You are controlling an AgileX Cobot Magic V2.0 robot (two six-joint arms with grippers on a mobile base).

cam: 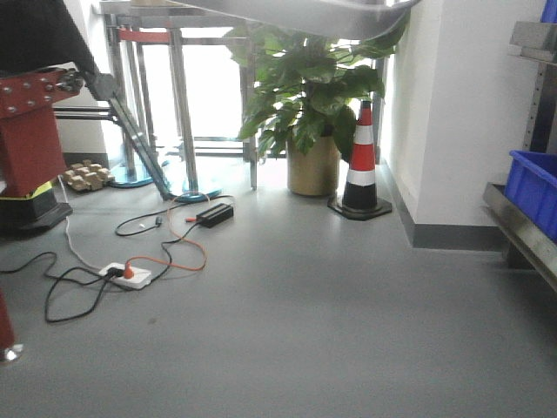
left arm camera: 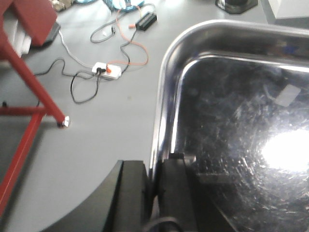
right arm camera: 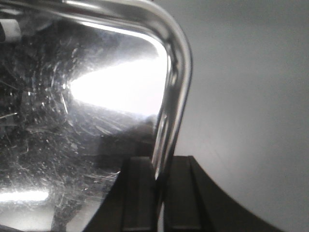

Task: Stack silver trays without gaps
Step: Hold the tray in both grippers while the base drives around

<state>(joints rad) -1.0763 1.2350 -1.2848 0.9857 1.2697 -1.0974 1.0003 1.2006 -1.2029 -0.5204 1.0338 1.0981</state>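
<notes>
Close in, we have our left gripper [left arm camera: 153, 180] and right gripper [right arm camera: 158, 180] each clamped on opposite rims of one tray [left arm camera: 231, 121], which hangs above the grey floor [left arm camera: 111, 125], with a power strip [left arm camera: 106, 69] and a cone [cam: 361, 165] farther off

Potted plant [cam: 309, 96] beside striped traffic cone [cam: 362, 165], white power strip [cam: 130, 275] on grey floor [cam: 305, 331], blue bin [cam: 533, 187]

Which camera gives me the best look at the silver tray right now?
Left wrist view: the tray shows a rounded corner, rim and scratched bottom, with the left gripper clamped on the rim. Right wrist view shows another corner, glarier, pinched by the right gripper. The front view catches only a blurred grey edge overhead.
</notes>
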